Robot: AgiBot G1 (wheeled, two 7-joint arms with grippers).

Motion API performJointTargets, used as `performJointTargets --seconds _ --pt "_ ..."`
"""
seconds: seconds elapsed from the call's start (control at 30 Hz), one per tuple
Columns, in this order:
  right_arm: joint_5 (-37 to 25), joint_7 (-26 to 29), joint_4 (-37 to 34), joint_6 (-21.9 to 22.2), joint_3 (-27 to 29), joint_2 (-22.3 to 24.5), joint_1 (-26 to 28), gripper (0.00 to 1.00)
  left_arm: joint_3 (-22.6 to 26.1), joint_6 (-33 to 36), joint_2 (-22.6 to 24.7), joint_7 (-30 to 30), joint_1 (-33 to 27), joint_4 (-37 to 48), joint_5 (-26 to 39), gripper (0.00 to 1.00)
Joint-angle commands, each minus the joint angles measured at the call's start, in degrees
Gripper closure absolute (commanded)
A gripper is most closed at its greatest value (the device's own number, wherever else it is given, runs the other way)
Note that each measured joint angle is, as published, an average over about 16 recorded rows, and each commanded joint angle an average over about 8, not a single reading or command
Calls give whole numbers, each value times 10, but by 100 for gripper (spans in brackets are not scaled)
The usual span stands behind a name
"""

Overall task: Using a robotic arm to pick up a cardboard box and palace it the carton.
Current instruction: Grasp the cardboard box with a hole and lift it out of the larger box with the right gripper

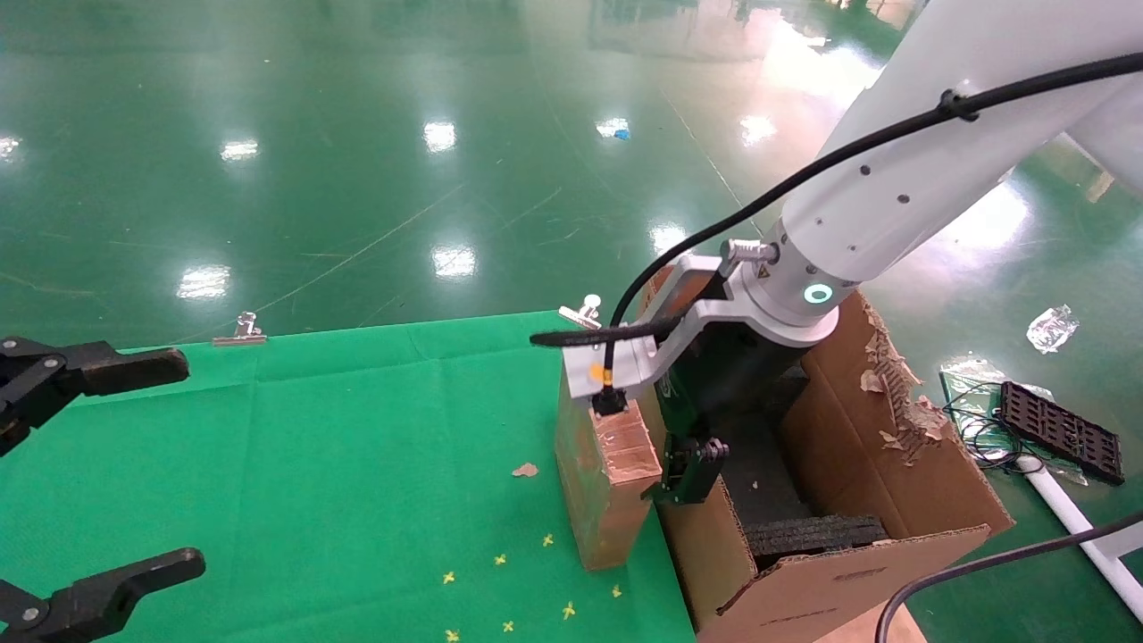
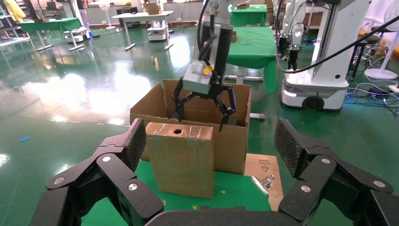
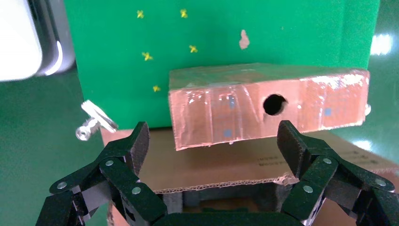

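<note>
The cardboard box (image 1: 607, 482) stands upright on the green cloth, its taped top face with a round hole up, touching the carton's (image 1: 902, 487) left wall. The carton has a ragged torn flap (image 1: 897, 402) and black foam (image 1: 808, 534) inside. The white robotic arm (image 1: 893, 187) reaches down over the carton. My right gripper (image 1: 689, 471) is open and empty, just above the carton's wall beside the box (image 3: 268, 103). The left wrist view shows the box (image 2: 181, 160), the carton (image 2: 231, 136) and the right gripper (image 2: 201, 120). My left gripper (image 1: 190, 463) is open, parked far left.
The green cloth table (image 1: 357, 464) has yellow cross marks and a cardboard scrap (image 1: 525, 470). Binder clips (image 1: 239, 330) (image 1: 580, 313) sit at its far edge. A black tray (image 1: 1058, 429) and cables lie on the floor to the right.
</note>
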Motion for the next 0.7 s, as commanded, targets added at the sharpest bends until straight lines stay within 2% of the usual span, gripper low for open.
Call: performJointTargets --seconds 0.03,0.2,0.33,0.47,0.7 --pt "1 5 0 4 -5 3 5 0 0 0 0 0 0 0 0 0" --pt "-7 132 -88 12 -10 -17 10 0 0 0 0 0 0 0 0 0" --pt "20 214 -184 14 -1 -35 4 0 0 0 0 0 0 0 0 0" --pt "47 245 -265 12 4 -54 -9 0 0 0 0 0 0 0 0 0" --pt "61 243 -372 17 2 -93 -38 0 1 0 0 0 0 0 0 0"
